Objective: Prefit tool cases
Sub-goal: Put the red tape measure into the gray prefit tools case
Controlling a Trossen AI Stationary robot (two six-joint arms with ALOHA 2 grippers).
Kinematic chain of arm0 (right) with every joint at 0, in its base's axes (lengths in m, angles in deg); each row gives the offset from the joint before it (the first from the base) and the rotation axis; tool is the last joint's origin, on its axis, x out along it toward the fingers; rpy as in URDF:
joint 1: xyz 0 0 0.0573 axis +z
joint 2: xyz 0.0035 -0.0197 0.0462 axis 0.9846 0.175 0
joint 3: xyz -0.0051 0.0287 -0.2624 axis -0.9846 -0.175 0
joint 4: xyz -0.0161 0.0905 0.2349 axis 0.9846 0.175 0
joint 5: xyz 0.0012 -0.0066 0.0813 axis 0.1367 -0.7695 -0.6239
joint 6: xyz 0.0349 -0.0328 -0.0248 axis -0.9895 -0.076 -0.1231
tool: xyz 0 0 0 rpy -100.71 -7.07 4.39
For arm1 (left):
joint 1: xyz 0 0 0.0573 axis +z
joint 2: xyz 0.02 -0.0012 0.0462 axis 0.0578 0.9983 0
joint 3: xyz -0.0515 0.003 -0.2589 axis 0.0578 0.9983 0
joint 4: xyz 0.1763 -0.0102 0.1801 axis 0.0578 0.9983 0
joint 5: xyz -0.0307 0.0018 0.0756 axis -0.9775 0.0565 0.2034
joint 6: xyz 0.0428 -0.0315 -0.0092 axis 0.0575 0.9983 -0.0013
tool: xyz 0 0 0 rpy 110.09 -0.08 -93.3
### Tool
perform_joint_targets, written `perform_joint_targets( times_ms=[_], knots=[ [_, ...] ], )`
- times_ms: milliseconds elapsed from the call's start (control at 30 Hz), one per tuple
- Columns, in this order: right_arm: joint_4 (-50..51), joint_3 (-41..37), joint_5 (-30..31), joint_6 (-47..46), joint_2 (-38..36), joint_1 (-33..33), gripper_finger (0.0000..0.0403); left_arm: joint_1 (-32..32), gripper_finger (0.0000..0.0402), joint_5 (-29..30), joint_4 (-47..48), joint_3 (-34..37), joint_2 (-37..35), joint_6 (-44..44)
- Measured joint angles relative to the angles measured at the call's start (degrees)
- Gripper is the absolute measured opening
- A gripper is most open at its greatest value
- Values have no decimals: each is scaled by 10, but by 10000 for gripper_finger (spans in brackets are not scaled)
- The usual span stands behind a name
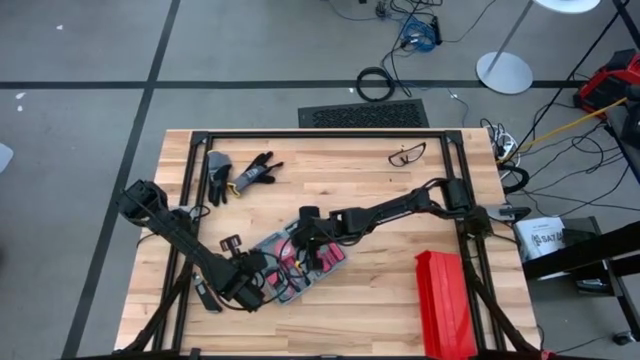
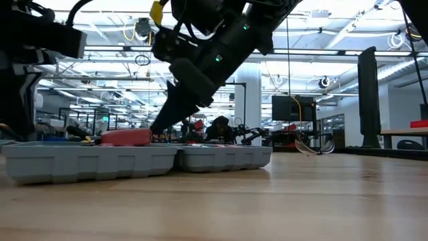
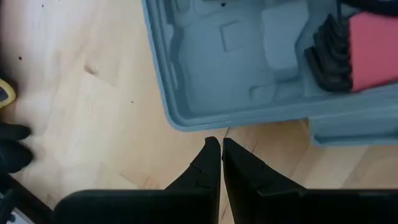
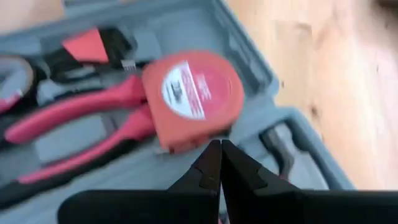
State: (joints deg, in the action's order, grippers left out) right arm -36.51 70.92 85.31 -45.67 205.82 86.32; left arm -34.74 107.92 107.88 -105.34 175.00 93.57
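Wooden table [image 1: 400, 200] carries the open tool case [image 1: 300, 265], probably rigid, light plastic; grip its rim. Left gripper [image 3: 220, 149] and right gripper [image 4: 220, 149] press their fingers together, empty.

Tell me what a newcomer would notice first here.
The open tool case near the table's front centre, with a red tape measure and red-handled pliers in its slots. The right gripper hangs shut over the tape measure. A long red box lies front right.

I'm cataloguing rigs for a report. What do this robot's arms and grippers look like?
Both arms are dark, slim and jointed, with black cables along them. The left gripper and right gripper each have two matte black, wedge-shaped fingers tapering to points. A small green light shows on the right arm.
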Motion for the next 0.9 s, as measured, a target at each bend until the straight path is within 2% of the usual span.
perform_joint_targets(
  times_ms=[300, 700, 900],
  knots=[
    [-45, 0, -2, 2, 0, 2, 0, 0, 22, 12, -56, 20, 0, 9],
    [15, 0, 4, -2, 0, 0, 0, 1, 22, 24, -124, 44, 2, 9],
    [-28, 0, -3, 0, 4, 1, 0, 2, 22, 44, -138, 45, 2, 9]
  ],
)
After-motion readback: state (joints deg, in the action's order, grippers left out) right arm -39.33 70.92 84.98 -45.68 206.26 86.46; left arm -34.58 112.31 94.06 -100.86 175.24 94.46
